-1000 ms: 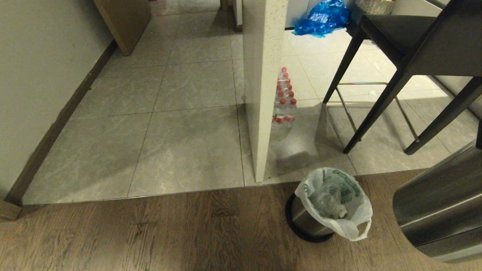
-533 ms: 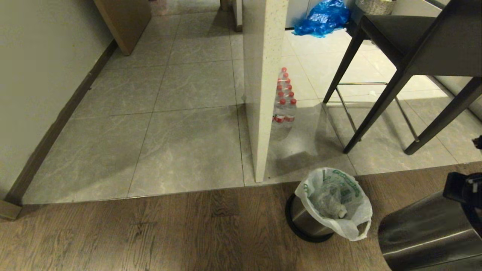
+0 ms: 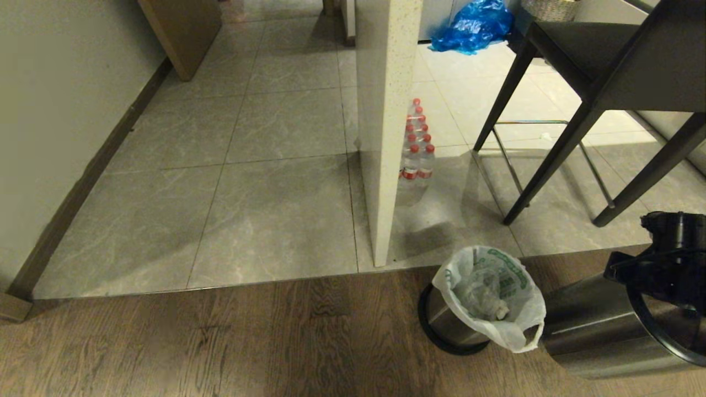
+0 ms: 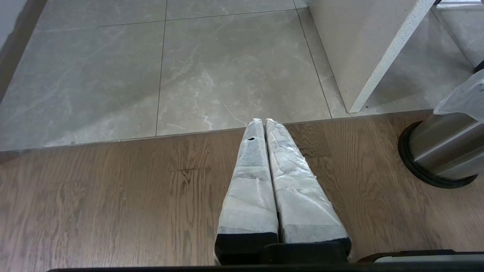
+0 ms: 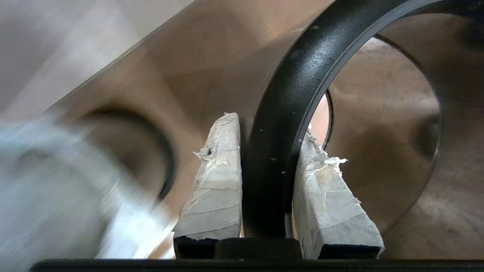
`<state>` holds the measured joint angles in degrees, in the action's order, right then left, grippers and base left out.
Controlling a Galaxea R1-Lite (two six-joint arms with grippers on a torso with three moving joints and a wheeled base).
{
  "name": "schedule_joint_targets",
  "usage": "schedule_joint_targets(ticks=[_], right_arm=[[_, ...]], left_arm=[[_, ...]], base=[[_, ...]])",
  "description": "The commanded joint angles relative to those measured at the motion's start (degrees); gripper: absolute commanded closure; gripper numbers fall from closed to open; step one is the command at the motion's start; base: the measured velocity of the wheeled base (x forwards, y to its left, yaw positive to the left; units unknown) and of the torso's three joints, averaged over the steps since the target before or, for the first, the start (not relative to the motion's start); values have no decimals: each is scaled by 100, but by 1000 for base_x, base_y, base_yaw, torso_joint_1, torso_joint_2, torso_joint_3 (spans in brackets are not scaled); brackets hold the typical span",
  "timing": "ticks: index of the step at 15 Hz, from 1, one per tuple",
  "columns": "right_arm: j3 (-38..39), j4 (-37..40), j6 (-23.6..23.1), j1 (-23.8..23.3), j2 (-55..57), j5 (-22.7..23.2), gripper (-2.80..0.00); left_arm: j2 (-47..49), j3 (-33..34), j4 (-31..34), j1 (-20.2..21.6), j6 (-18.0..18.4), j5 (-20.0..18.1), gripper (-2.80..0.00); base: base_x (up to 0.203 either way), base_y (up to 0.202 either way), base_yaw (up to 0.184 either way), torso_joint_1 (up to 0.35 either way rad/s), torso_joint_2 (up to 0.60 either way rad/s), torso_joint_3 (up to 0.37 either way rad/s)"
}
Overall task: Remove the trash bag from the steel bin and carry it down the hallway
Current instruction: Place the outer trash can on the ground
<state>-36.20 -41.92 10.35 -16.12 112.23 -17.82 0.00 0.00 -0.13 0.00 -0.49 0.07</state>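
Two steel cylinders show in the head view. The smaller one, the steel bin [image 3: 441, 322], stands upright on the brown wood floor [image 3: 220, 342], just short of the edge where the grey hallway tiles [image 3: 265, 209] begin. We note the trash bag [image 3: 485, 292] sitting in it, its whitish, green-printed rim folded out over the top and crumpled plastic inside. Just beside it on the right a larger-looking steel cylinder [image 3: 590, 331], held roughly upright, is being lowered, with the right pincer [image 3: 642, 270] at its black ring [image 3: 662, 342]. Beyond the bin we see a white partition [image 3: 386, 110], a pack of red-capped water bottles [image 3: 417, 149] against it, a dark chair [image 3: 606, 60] and, far back, a blue plastic bag [image 3: 471, 25]. From the left wrist view, the left pincer [image 4: 263, 121] has its taped fingers pressed together with nothing between them, hanging over the wood floor near the tile edge, well apart from the bin. From the right wrist view, the taped fingers [image 5: 215, 181] pinch the black ring, one outside and one inside it; the open steel interior shows beyond. The blurred pale mass to one side we cannot identify.
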Motion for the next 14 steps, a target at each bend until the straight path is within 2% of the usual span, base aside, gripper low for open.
schedule_joint_targets(ticks=[1, 5, 11, 12, 14], right_arm=[[-203, -312, -61, -186, 901, -11, 0], [-920, -824, -130, -412, 1693, -9, 0], [-1047, -1383, -118, -418, 2425, -2, 0], [-1031, -1432, -107, -426, 2513, 99, -280], [-1082, -1407, -114, -427, 2562, 204, -280]], left_arm=[[-9, 0, -4, 0, -4, 2, 0], [-9, 0, -4, 0, -4, 2, 0], [-9, 0, -4, 0, -4, 2, 0], [-9, 0, -4, 0, -4, 2, 0], [-9, 0, -4, 0, -4, 2, 0]], base=[[0, 0, 0, 0, 0, 0], [0, 0, 0, 0, 0, 0], [0, 0, 0, 0, 0, 0], [0, 0, 0, 0, 0, 0], [0, 0, 0, 0, 0, 0]])
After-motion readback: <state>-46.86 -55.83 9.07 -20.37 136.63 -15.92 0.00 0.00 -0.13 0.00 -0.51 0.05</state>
